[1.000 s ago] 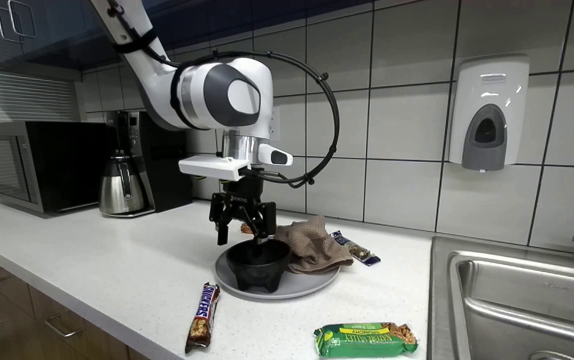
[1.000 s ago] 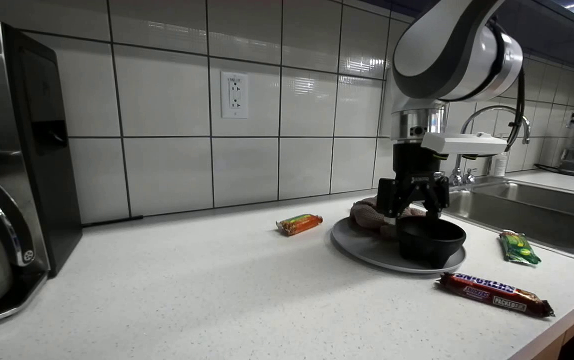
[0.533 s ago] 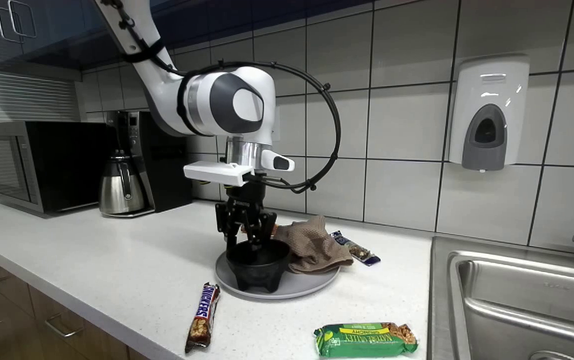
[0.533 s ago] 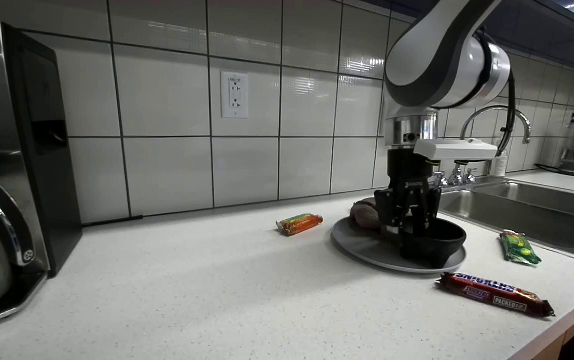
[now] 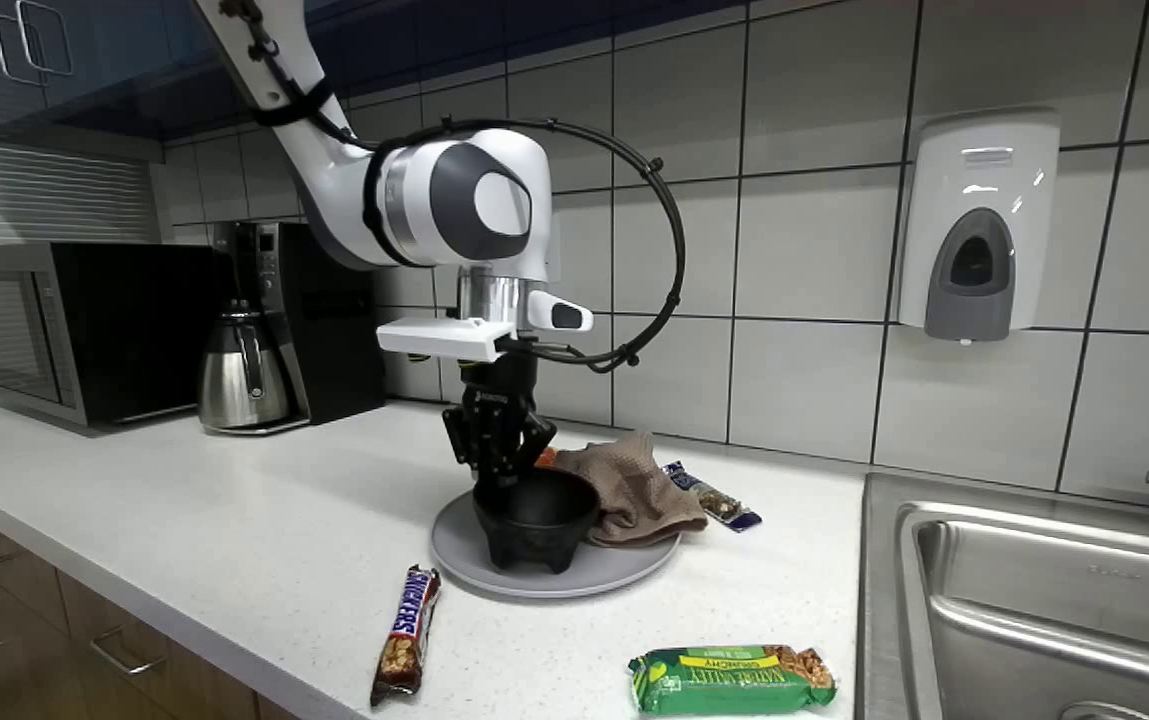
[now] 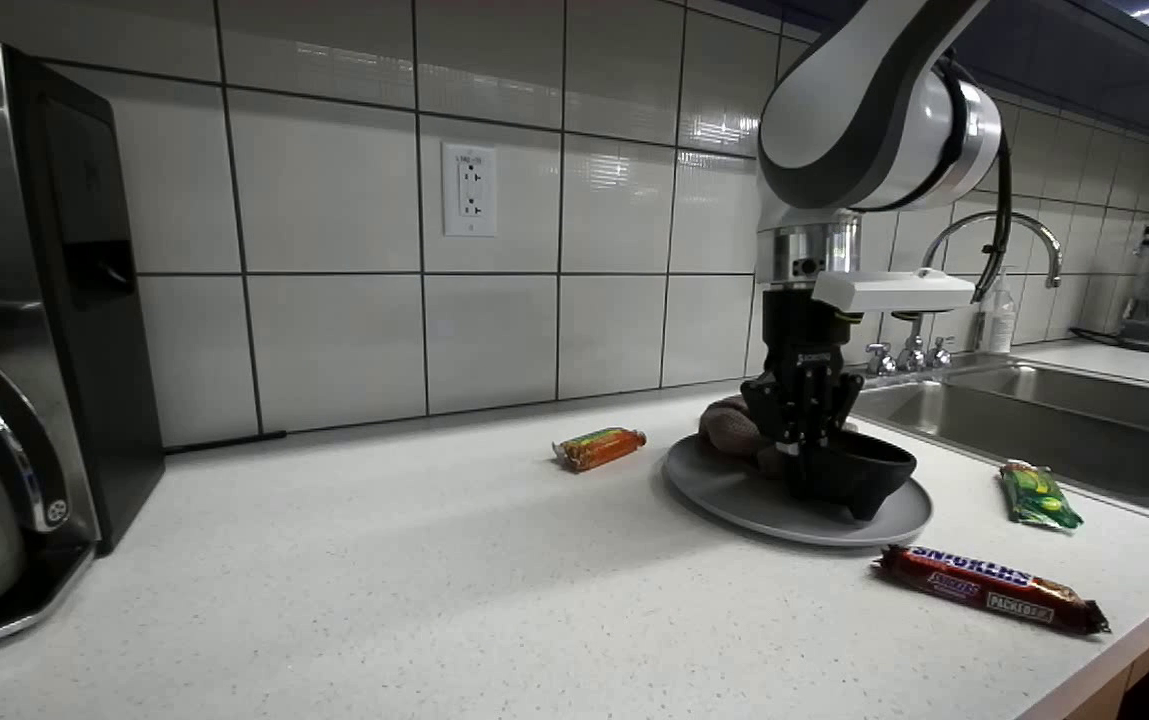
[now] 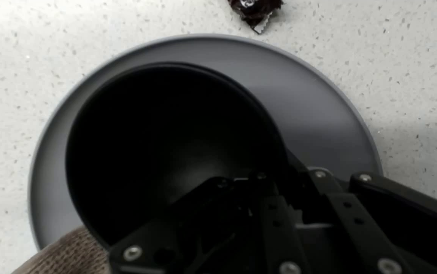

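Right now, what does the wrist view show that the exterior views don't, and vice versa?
Only the wrist view: the bottom inside the black bowl. Only the exterior views: the sink, the coffee maker and an orange-wrapped bar. Shared: the tool at the bowl's rim, gray plate, brown cloth and Snickers bar (one end in the wrist view).

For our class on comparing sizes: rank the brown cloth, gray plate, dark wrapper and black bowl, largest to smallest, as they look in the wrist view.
1. Gray plate
2. Black bowl
3. Brown cloth, going by the part in frame
4. Dark wrapper, also cut off by the frame
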`<state>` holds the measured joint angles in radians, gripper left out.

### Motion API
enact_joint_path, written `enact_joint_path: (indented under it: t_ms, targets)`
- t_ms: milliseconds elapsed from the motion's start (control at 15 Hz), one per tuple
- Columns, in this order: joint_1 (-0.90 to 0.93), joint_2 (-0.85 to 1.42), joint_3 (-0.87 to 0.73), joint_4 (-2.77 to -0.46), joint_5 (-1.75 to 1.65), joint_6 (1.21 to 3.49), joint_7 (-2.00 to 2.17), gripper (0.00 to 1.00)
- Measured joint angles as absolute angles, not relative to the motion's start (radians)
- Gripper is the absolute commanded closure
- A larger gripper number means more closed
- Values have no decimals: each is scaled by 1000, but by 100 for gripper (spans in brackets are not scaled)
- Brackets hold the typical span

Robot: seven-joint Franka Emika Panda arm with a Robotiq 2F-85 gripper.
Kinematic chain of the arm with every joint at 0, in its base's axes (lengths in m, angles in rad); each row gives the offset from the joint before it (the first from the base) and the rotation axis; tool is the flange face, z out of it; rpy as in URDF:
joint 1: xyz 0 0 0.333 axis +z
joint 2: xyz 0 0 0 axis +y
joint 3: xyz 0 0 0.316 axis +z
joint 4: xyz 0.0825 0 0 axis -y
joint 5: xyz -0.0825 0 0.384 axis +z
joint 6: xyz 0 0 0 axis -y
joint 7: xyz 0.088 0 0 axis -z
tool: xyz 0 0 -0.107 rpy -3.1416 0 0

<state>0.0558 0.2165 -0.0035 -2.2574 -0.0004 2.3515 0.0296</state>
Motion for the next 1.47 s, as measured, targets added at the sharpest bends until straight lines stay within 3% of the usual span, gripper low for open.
enact_joint_path:
  t_ms: [1467]
  targets:
    - [227,195,86,-2214,-105,2351,295,98]
